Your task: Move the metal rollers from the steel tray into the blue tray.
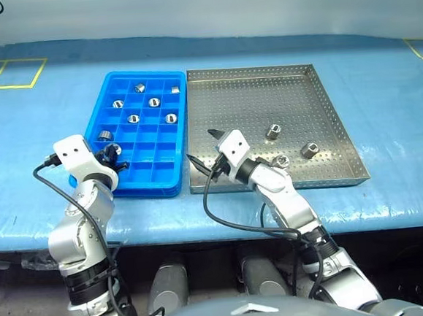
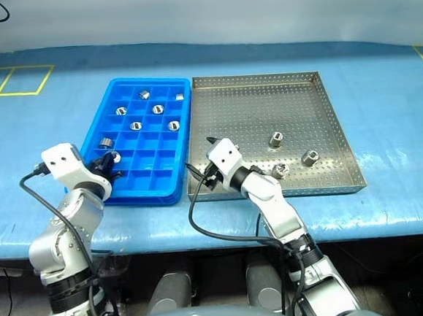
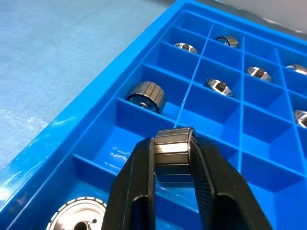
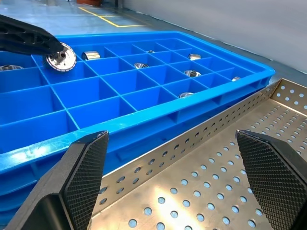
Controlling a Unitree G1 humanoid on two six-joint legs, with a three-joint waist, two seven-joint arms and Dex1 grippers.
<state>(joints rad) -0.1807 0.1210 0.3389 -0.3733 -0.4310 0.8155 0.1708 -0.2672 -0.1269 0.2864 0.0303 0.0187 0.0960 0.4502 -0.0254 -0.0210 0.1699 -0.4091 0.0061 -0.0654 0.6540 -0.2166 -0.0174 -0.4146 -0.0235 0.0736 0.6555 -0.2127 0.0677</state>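
While the left pincer (image 3: 173,165) grips a metal roller (image 3: 172,155) between its black fingers over a near-left compartment of the blue tray (image 1: 91,120), the right pincer (image 4: 175,182) hangs spread wide and empty over the steel tray (image 1: 323,90) (at its near-left corner). Three rollers lie on the steel tray; several more sit singly in blue compartments on the table (image 1: 37,179)

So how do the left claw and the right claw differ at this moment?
The left claw has a metal roller between its fingers over the blue tray; the right claw is wide open and holds nothing. The left sits above a compartment, the right just inside the steel tray near its rim beside the blue tray. Both have black fingers.
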